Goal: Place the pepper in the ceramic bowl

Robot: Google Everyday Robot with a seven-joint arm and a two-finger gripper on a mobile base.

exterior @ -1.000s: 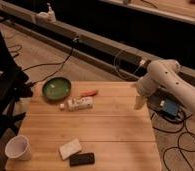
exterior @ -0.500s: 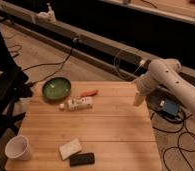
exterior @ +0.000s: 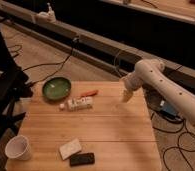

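1. Since the earlier frames, the things on the table lie where they did. The white arm [exterior: 161, 82] seems to have edged a little toward the table's middle, though the shift is slight.
2. The small slender red-orange pepper [exterior: 89, 93] lies flat on the table. It is just beside the round glossy green ceramic bowl [exterior: 63, 93], at about 3 o'clock from it, and apart from it.
3. I judge the pepper light, smooth and likely to roll or squirt out of a pinch. A hold across its thicker middle, square to its length, looks safest.
4. The bowl is shallow and open, so a low drop should do. It may be hard and slick, so the pepper could skid inside.
5. The pale gripper [exterior: 126, 96] hangs at the table's far right edge, at 3 o'clock from the pepper and well apart. Whether it is released or clenched I cannot tell; it holds nothing that I can see.
6. A white bottle lies at 7 o'clock, close enough to the pepper to be nudged.
7. On the light slatted wooden table [exterior: 116, 135], a white paper cup [exterior: 17, 147] stands at the near left corner. A white pad [exterior: 70, 148] and a black slab [exterior: 81, 159] lie at 6 o'clock.
8. Beyond, the room is dim, with a dark chair [exterior: 6, 95] at 9 o'clock and cables [exterior: 51, 62] on the floor.
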